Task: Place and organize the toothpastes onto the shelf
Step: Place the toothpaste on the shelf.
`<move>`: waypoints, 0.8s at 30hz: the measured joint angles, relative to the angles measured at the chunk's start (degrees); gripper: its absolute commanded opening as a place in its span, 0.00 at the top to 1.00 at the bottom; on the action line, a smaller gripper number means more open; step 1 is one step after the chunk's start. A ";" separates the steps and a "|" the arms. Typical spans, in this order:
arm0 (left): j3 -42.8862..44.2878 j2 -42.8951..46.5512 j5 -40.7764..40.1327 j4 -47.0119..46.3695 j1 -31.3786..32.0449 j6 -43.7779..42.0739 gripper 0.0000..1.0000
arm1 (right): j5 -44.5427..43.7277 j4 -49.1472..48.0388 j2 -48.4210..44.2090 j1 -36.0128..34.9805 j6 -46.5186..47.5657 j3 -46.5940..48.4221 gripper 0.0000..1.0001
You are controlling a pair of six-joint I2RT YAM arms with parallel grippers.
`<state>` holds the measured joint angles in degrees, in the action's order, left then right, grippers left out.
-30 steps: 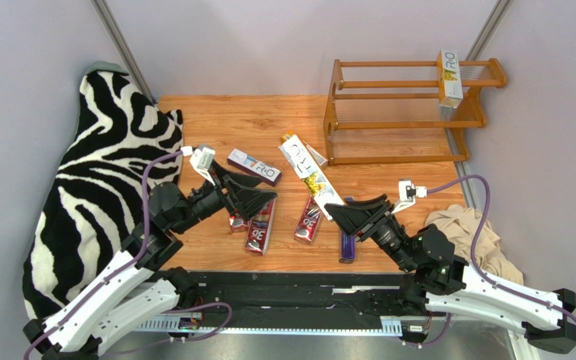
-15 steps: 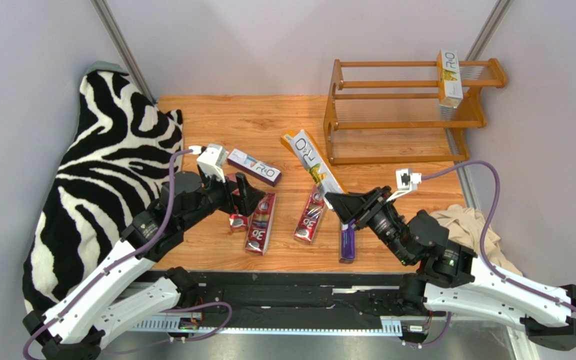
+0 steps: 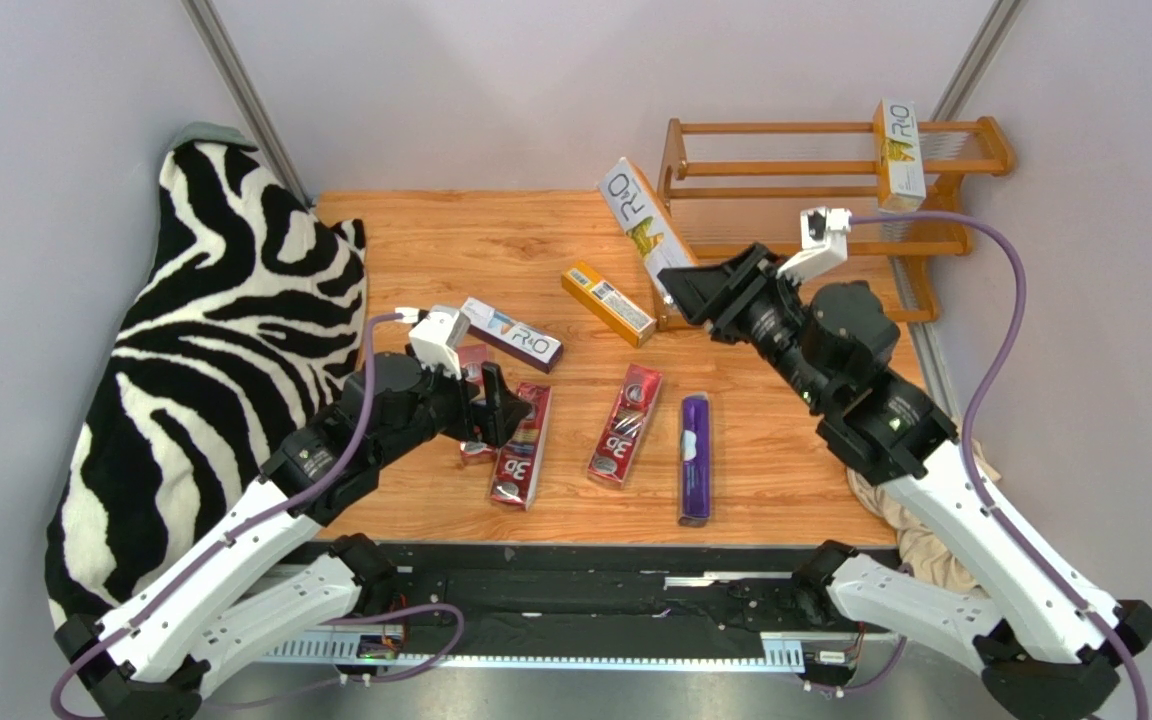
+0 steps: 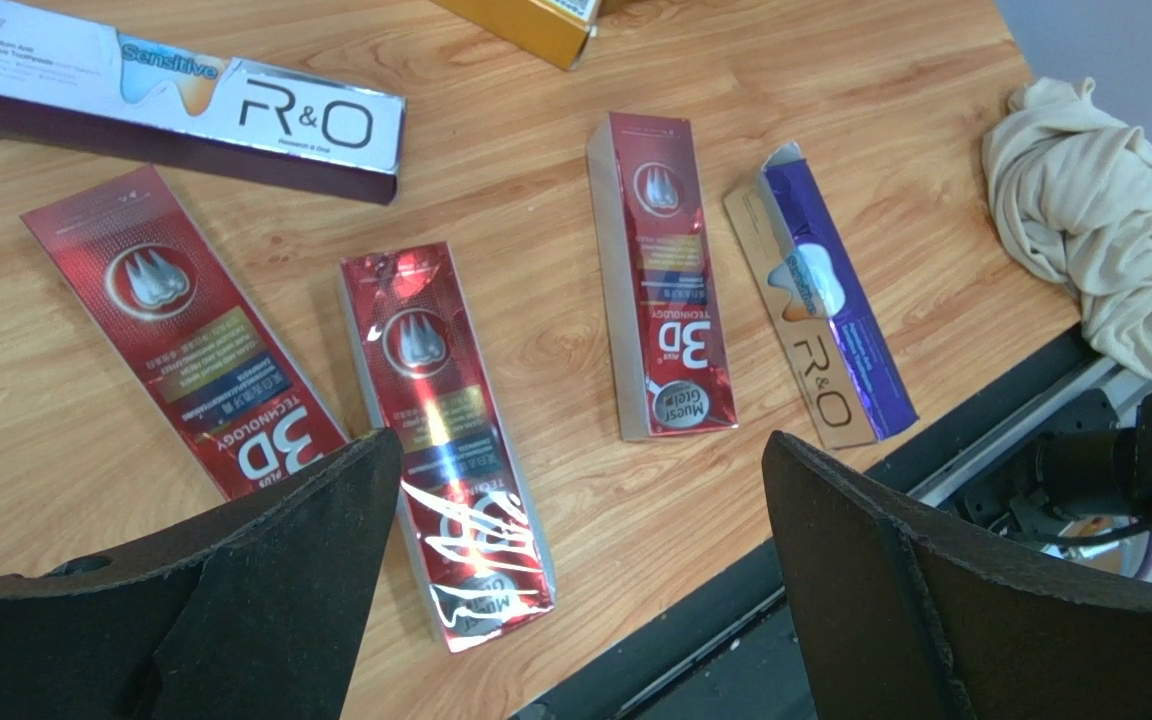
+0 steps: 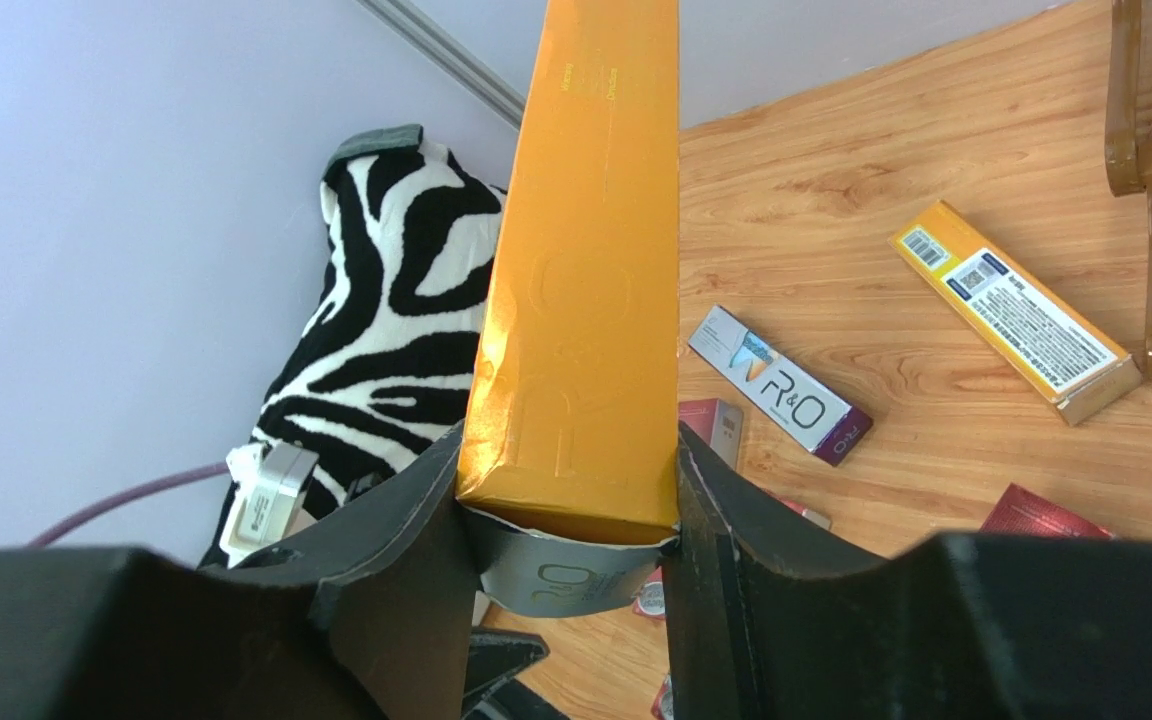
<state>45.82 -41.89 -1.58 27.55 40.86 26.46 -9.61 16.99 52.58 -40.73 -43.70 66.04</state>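
Over wooden table (image 3: 432,240), right fingers (image 5: 755,570) hold orange-yellow carton (image 3: 642,218) pointing far-left.

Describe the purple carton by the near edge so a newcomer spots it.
Look along the near edge of the table, right of centre. The purple carton lies just right of the three red cartons, lengthwise toward the arms. The other purple carton sits farther back, left, showing a white face.
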 measured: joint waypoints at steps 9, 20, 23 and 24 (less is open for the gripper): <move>-1.66 -0.02 0.02 -0.17 0.00 -0.33 0.01 | 20.96 -1.92 4.07 23.23 -6.19 3.06 0.83; -2.34 -0.02 0.42 -1.14 0.00 -1.16 0.01 | 32.04 -18.71 10.12 40.87 -20.02 -2.64 0.85; -2.82 -0.02 0.63 -1.27 0.00 -1.20 0.01 | 32.72 -21.59 12.35 42.99 -22.47 -5.03 0.85; -2.93 -0.02 0.66 -1.36 0.00 -1.20 0.01 | 32.70 -22.36 12.87 43.95 -23.21 -6.19 0.85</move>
<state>42.89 -41.91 -0.93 26.20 40.86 25.26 23.09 -5.37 65.45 3.22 -66.92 59.86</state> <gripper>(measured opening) 0.990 0.446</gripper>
